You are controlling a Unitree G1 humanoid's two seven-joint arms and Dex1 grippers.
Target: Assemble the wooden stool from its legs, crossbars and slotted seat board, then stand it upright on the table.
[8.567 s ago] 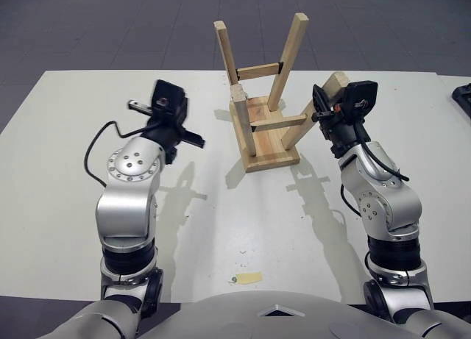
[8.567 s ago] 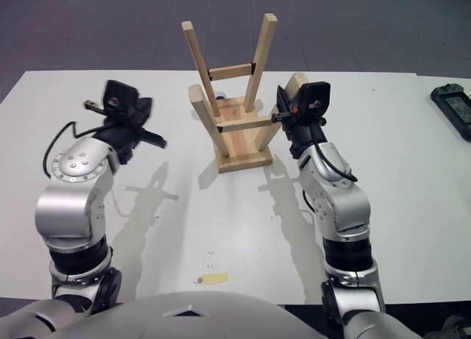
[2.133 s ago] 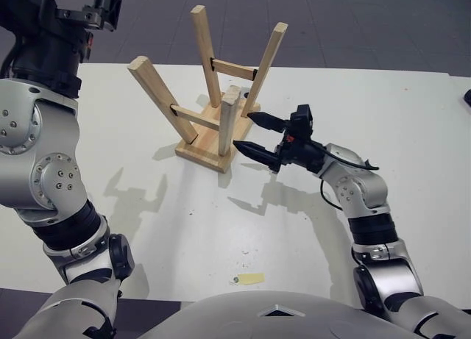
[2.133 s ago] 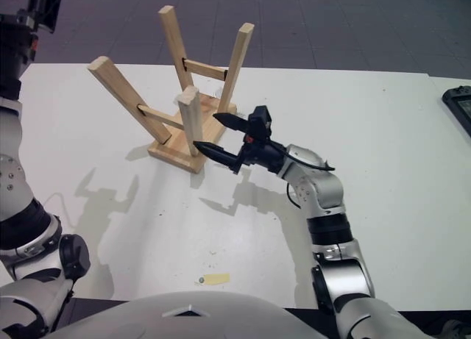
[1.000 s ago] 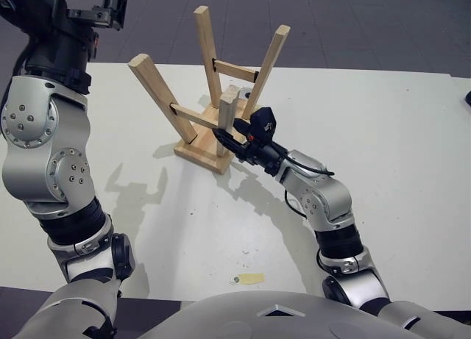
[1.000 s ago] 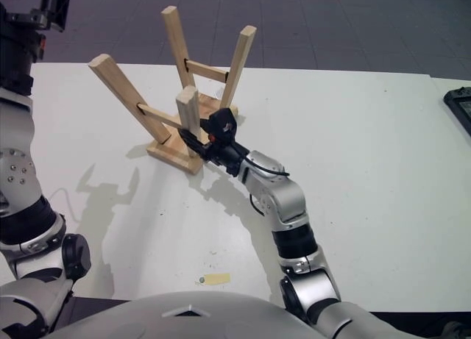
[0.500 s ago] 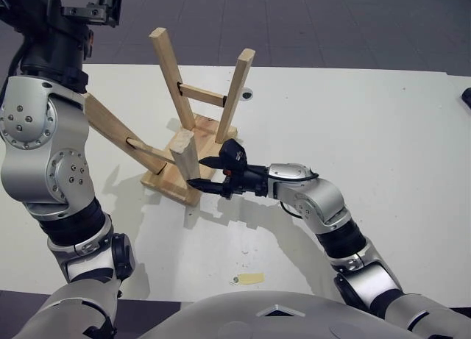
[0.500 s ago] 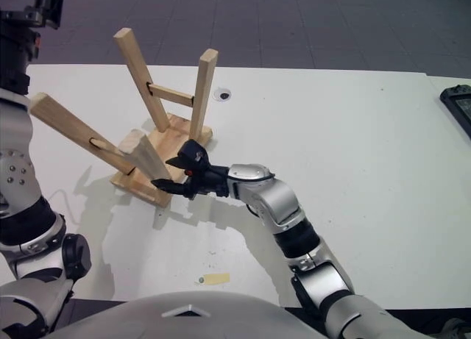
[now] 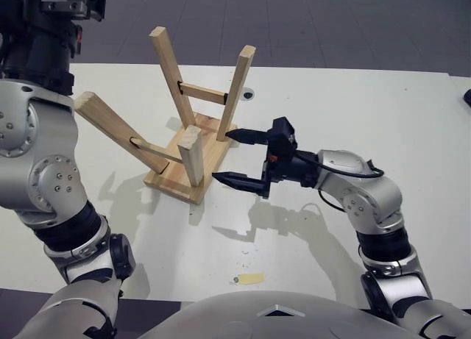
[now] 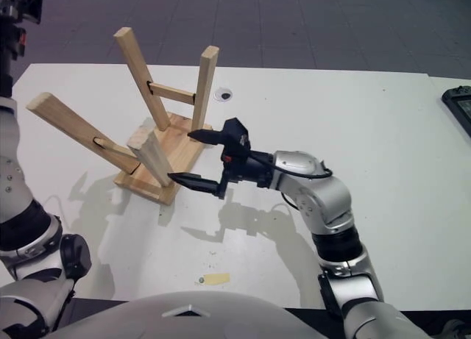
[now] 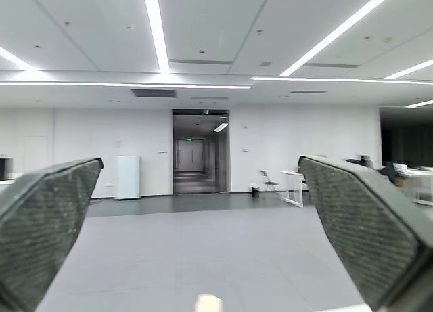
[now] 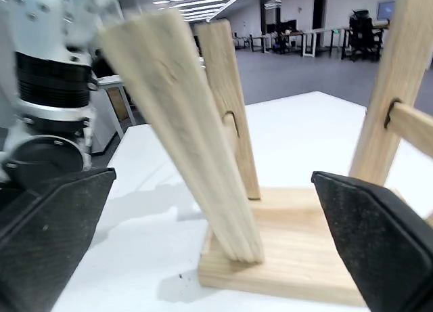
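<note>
Near the table's (image 9: 383, 111) middle, the right gripper (image 9: 221, 156) gapes wide and empty, fingertips just beside the stool (image 9: 180, 166). High over the left edge, the left gripper (image 11: 201, 161) is also spread, holding nothing. The right wrist view shows the legs (image 12: 183, 122) between its fingers (image 12: 47, 237). The stool stands seat-down, left of the right gripper.

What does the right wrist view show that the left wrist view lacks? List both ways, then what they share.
Right wrist view: the upturned stool's seat board, its legs and the white table. Left wrist view: a white cabinet against the far wall. Both: an open gripper, the right gripper and left gripper, with office room behind.
</note>
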